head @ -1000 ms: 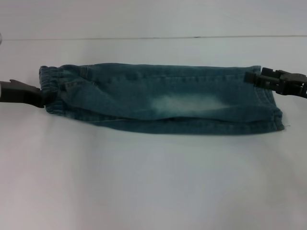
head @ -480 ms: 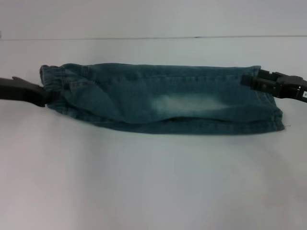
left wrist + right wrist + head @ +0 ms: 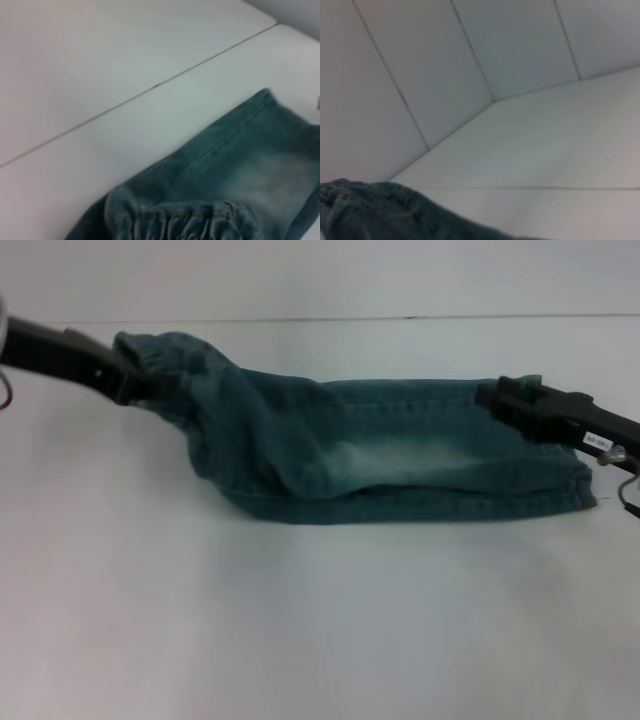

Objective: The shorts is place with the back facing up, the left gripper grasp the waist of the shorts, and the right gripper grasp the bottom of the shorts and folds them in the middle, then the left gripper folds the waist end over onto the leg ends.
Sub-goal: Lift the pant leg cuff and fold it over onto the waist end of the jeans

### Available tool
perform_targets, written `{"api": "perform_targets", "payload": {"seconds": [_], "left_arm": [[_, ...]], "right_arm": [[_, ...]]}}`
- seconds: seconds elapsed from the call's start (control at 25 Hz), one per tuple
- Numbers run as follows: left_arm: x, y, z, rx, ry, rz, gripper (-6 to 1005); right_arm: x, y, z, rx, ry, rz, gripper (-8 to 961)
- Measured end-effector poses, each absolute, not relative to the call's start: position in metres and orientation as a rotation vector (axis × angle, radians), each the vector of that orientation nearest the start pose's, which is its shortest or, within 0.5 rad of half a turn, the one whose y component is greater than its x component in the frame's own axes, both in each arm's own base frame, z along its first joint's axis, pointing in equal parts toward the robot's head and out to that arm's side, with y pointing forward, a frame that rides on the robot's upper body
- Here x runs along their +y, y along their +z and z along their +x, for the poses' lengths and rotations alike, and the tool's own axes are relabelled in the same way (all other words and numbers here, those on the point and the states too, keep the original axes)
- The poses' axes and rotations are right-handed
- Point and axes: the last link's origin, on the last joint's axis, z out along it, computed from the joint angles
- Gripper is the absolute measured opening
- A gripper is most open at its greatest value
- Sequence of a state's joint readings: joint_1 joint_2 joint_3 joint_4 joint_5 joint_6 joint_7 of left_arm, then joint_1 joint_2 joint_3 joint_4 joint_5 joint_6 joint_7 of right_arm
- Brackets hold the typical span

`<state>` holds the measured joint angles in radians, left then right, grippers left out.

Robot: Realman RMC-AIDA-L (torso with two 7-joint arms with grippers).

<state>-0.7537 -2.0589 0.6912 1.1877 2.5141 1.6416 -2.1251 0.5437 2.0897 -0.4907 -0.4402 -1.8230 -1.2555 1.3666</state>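
Shorts (image 3: 400, 455) lie folded lengthwise on the white surface (image 3: 320, 620), long axis running left-right in head view, pale bleached patch (image 3: 400, 452) near the middle. Left tool (image 3: 135, 388) is at the far-left end, raised off the surface w/ the waist (image 3: 160, 355) pinched between its fingers; that end of the denim is lifted and drapes down in a slope toward the flat part. Left wrist view shows the gathered, ruffled waist band (image 3: 185, 220) right up close, w/ the rest of the shorts (image 3: 235, 165) stretching away over the surface (image 3: 75, 165); tool's own fingers not seen there. Right tool (image 3: 505, 398) sits at the far-right end, on the upper corner of the leg ends (image 3: 575, 475), black fingers pressed together on the fabric near the hem. Leg ends lie flat on the surface, lower layer poking out a bit along the near edge. Right wrist view: only a dark bit of denim (image 3: 380, 210) at the edge, plus surface (image 3: 545, 150) and wall panels (image 3: 445, 60) behind.
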Motion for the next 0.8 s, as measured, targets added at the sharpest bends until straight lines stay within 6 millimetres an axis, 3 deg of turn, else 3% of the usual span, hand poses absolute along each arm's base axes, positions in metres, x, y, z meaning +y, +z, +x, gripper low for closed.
{"api": "perform_targets", "payload": {"seconds": [0.12, 0.24, 0.44, 0.64, 0.76, 0.8], "left_arm": [[0.401, 0.086, -0.173, -0.864, -0.066, -2.614, 93], [0.408, 0.086, -0.15, -0.825, -0.083, -2.634, 93], [0.415, 0.083, -0.126, -0.766, -0.087, -2.664, 92], [0.417, 0.081, -0.106, -0.731, -0.088, -2.699, 91], [0.416, 0.081, -0.094, -0.719, -0.116, -2.718, 91], [0.415, 0.083, -0.088, -0.712, -0.133, -2.725, 91]], "right_arm": [[0.361, -0.012, 0.295, 0.945, 0.925, -2.121, 594], [0.364, -0.024, 0.294, 0.913, 0.938, -2.028, 445], [0.374, -0.049, 0.284, 0.913, 0.9, -1.937, 241], [0.392, -0.092, 0.24, 0.875, 0.794, -2.067, 82], [0.392, -0.124, 0.208, 0.802, 0.687, -2.184, 3], [0.392, -0.124, 0.208, 0.802, 0.687, -2.184, 4]]}}
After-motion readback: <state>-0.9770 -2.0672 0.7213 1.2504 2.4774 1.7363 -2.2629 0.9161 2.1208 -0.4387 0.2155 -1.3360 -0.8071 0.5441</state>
